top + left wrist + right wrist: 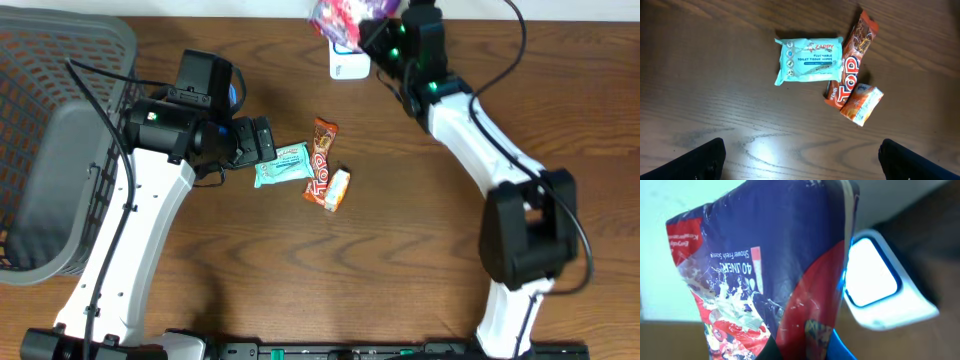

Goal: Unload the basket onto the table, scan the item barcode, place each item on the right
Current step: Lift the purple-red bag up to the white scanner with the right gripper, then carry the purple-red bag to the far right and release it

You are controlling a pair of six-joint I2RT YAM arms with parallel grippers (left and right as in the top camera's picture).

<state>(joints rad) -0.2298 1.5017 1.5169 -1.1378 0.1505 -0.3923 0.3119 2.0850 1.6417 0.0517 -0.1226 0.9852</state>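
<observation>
R gripper (pixel 378 32) pinching packet (pixel 765 270) | R wrist cam: packet print + lit scanner (pixel 875 280) window close up; overhead: packet cropped at top edge | L gripper (pixel 265 140) spread wide near wipes (pixel 809 60), candy bar (pixel 852 60); labels legible on L wrist cam only

The worktop (pixel 400 250) is dark brown wood grain; the mesh basket (pixel 60 60) at left is grey. In the middle, the wipes pack (pixel 809 60) is pale teal, the bar (pixel 852 60) orange-brown with white lettering, the small packet (pixel 862 104) orange and white. At the far side, the bag (pixel 765 280) is navy, red and white-splashed; the scanner (pixel 885 290) white.
</observation>
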